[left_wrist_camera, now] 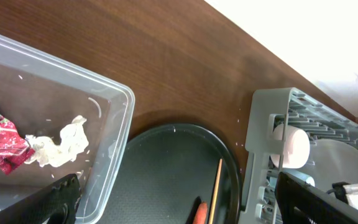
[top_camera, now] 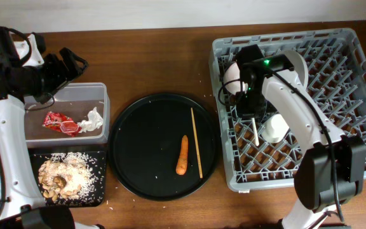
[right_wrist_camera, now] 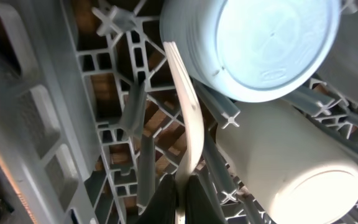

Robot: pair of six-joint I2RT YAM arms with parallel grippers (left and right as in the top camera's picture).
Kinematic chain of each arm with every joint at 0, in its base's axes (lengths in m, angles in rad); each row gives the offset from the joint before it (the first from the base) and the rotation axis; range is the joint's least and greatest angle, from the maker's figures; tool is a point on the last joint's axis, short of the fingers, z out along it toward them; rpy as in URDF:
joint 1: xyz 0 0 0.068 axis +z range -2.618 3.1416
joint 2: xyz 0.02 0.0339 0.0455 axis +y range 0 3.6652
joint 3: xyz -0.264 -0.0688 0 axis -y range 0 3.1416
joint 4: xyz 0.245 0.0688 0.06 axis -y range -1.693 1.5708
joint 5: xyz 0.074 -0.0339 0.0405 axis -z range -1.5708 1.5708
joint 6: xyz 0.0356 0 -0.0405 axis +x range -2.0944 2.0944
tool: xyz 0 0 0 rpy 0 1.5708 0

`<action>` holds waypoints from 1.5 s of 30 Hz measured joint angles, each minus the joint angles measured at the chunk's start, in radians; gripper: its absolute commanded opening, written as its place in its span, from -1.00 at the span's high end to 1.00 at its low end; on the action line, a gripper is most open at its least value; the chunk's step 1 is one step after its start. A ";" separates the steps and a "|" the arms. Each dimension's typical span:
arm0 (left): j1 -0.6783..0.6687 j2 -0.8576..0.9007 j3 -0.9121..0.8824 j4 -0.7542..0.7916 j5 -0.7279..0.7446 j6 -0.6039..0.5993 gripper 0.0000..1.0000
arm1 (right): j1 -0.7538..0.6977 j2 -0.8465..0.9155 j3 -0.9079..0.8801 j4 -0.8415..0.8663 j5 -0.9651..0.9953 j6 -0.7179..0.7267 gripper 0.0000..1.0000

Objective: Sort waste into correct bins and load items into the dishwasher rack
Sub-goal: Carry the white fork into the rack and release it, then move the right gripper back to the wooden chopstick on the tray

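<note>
My right gripper [top_camera: 254,116] reaches down into the dishwasher rack [top_camera: 361,57] and is shut on a thin white utensil [right_wrist_camera: 188,118], which stands among the pegs. Beside it in the rack are the light blue cup [right_wrist_camera: 272,37] and the white cup [right_wrist_camera: 291,174]. A chopstick [top_camera: 196,143] and the orange carrot [top_camera: 182,154] lie on the round black tray [top_camera: 138,127]. My left gripper [top_camera: 68,63] hovers open behind the clear tub [top_camera: 101,95], with nothing between its fingers [left_wrist_camera: 48,205]. The tub holds the red wrapper [top_camera: 59,122] and the white tissue [top_camera: 93,119].
The shallow black rectangular tray [top_camera: 97,159] at front left holds rice-like food scraps [top_camera: 62,177]. A pale plate [left_wrist_camera: 347,162] stands upright in the rack near the right arm. Bare wooden table [top_camera: 157,63] lies behind the round tray.
</note>
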 measured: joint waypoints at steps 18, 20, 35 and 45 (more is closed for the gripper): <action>0.000 0.000 0.001 -0.001 0.000 0.000 -0.98 | 0.071 -0.006 0.280 -0.190 -0.232 -0.002 0.45; 0.000 0.000 0.001 -0.001 0.000 0.000 -0.98 | 0.134 -0.006 0.278 -0.159 -0.245 0.049 0.45; 0.000 0.000 0.002 -0.001 0.000 0.000 -0.98 | 0.387 0.002 -0.321 0.486 -0.081 0.197 0.44; 0.000 0.000 0.002 -0.001 0.000 0.000 -0.99 | 0.387 0.047 -0.323 0.549 -0.081 0.198 0.44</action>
